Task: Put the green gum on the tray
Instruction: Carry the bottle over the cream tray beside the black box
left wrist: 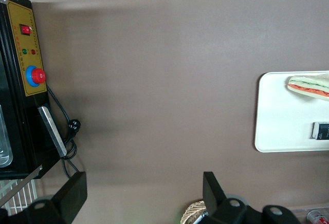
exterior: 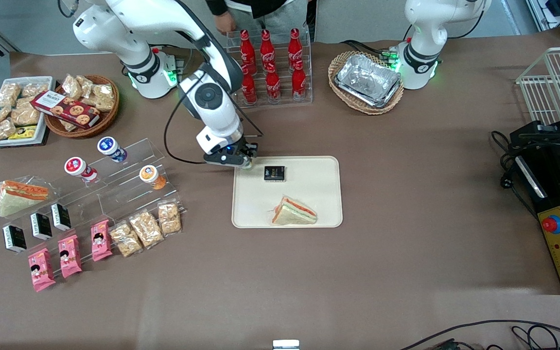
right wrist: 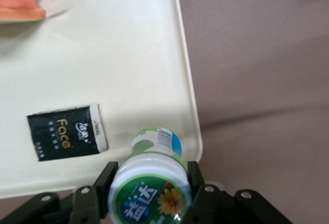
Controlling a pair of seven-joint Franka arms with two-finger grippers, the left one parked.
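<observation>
Presently the gripper point(exterior: 245, 163) hangs over the tray point(exterior: 309, 214) at the corner farthest from the front camera and toward the working arm's end of the desk point(exterior: 406, 194). From the front camera the wrist housing hides nearly all of what it carries; only a pale sliver shows beneath it. The right wrist camera settles the matter: the jaws are closed against the sides of the green gum point(right wrist: 151, 185), one finger point(right wrist: 103, 185) on each flank just under the lid, the bottle upright with its green-rimmed lid facing the lens. The bottle's base is hidden by its own body, so whether it touches the tray cannot be told; it is just inside the tray's rim point(right wrist: 193, 126). Close beside it on the tray lies a small black packet point(right wrist: 66, 131), flat, not touching the bottle. A wrapped sandwich point(exterior: 293, 213) lies on the tray nearer the front camera, well apart from the gripper; in the wrist picture it is cut off at the edge. Seen from the left wrist camera, the tray is only partly in frame.
</observation>
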